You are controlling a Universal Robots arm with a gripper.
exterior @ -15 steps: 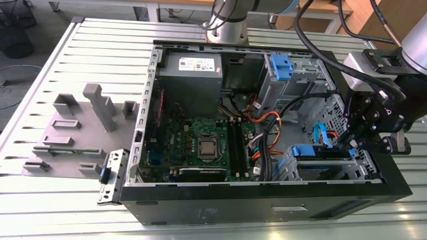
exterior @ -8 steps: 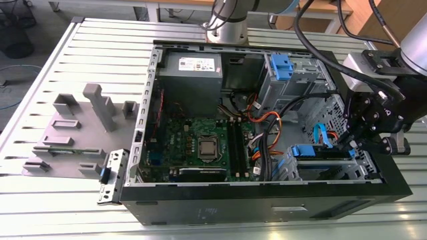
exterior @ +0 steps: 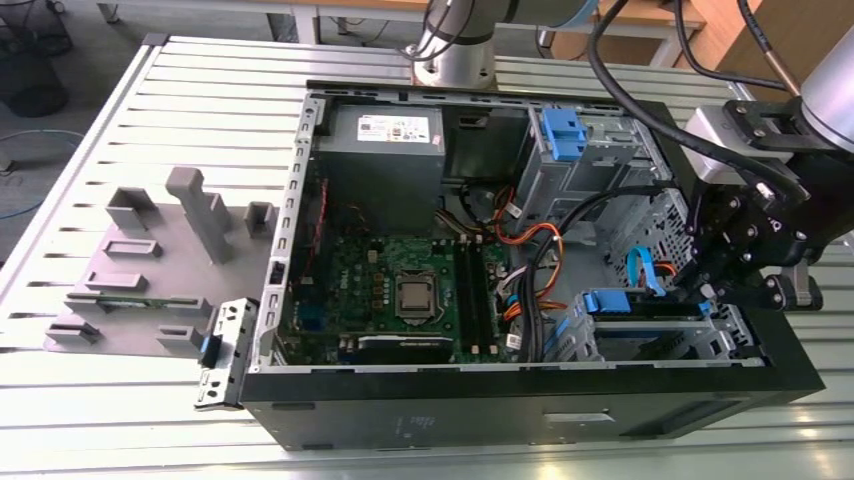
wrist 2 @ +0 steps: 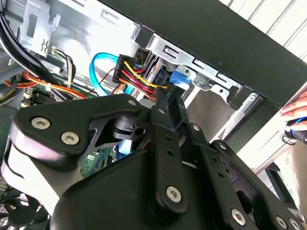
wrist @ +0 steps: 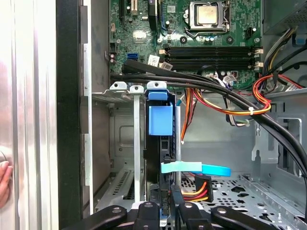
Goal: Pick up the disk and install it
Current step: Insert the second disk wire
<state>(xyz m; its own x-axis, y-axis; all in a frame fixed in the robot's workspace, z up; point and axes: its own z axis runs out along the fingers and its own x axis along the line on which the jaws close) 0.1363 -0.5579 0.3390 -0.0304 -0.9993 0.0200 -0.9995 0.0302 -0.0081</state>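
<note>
The disk (exterior: 622,303) stands on edge in the lower drive bay at the front corner of the open computer case, on the exterior view's right. In the first wrist view its blue plastic rail (wrist: 159,120) sits between the bay's metal walls. A light-blue data cable (wrist: 196,168) and a red-yellow-black power plug (wrist: 197,190) are at its rear end. My gripper (exterior: 701,290) hangs over that bay. In both wrist views its fingers stand close together, slightly open, with the tips (wrist: 171,201) at the disk's rear edge by the plug (wrist 2: 139,76).
The case holds a motherboard (exterior: 400,290), a grey power-supply box (exterior: 384,150), an upper cage with a blue latch (exterior: 561,135) and thick black cables (wrist: 225,96). A grey fixture block (exterior: 160,260) lies on the slatted table. A person's hand (wrist 2: 295,112) is beside the case.
</note>
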